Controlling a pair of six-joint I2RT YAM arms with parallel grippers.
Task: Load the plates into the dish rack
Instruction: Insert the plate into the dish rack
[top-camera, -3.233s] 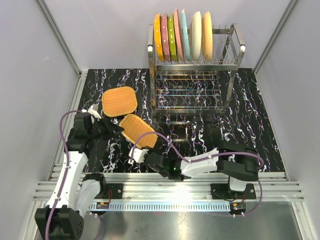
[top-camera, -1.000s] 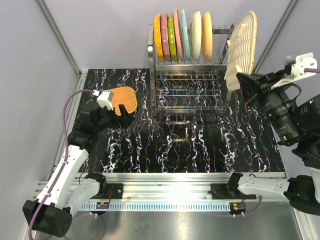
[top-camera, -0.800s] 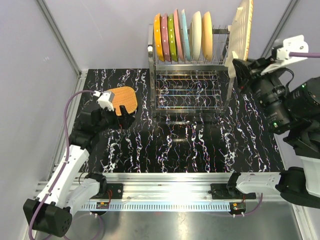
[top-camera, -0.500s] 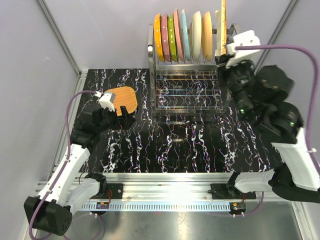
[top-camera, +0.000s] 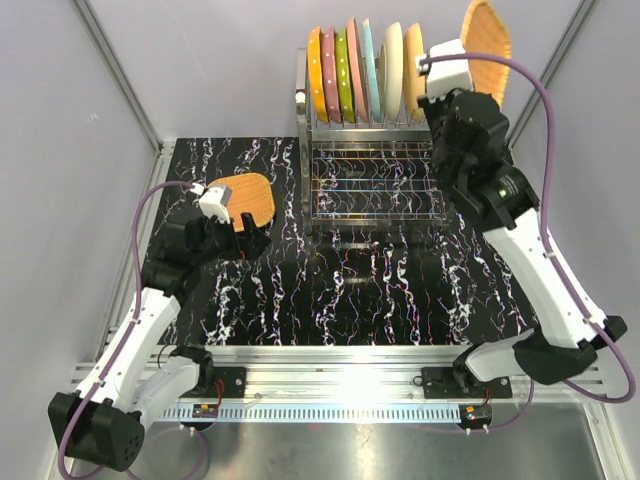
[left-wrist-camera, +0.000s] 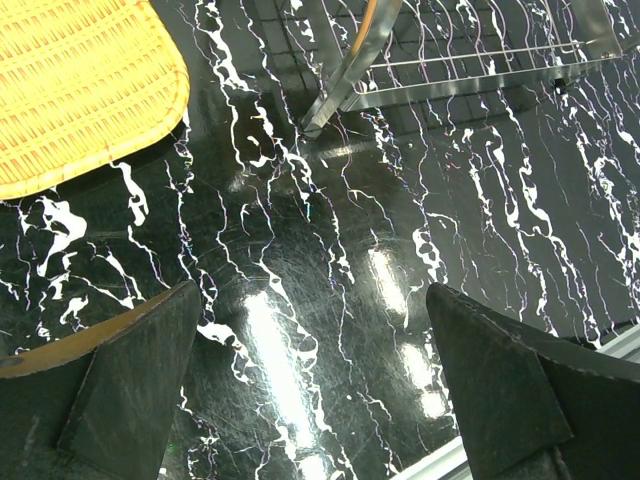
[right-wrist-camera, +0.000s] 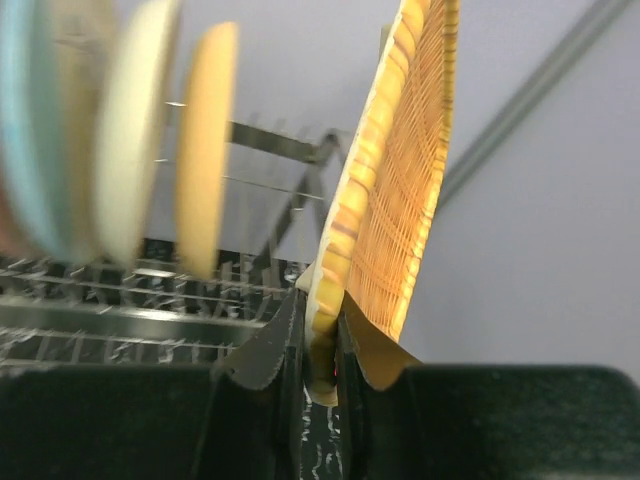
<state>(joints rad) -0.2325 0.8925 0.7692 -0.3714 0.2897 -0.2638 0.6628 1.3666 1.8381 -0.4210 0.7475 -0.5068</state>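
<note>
The steel dish rack (top-camera: 385, 185) stands at the back of the table. Several plates (top-camera: 365, 70) stand upright in its upper tier: orange, pink, green, light blue, cream and tan. My right gripper (top-camera: 468, 88) is shut on the lower rim of a tan woven plate (top-camera: 487, 45), held on edge above the rack's right end. The right wrist view shows the jaws (right-wrist-camera: 322, 340) pinching that plate (right-wrist-camera: 400, 190), with the racked plates (right-wrist-camera: 205, 150) blurred to its left. A second woven plate (top-camera: 250, 198) lies flat on the table. My left gripper (top-camera: 243, 228) hovers open at its near edge, and that plate (left-wrist-camera: 80, 90) fills the upper left of the left wrist view.
The black marbled tabletop (top-camera: 380, 290) runs between the arms and the rack. A rack leg (left-wrist-camera: 350, 70) shows ahead of the left gripper (left-wrist-camera: 310, 300). The rack's lower wire tier (top-camera: 375, 190) holds nothing. Grey walls and aluminium posts (top-camera: 120, 70) close in the sides and back.
My right arm has swung right and up, carrying the woven plate from in front of the rack to above its right end. The left arm has barely moved and its gripper has opened.
</note>
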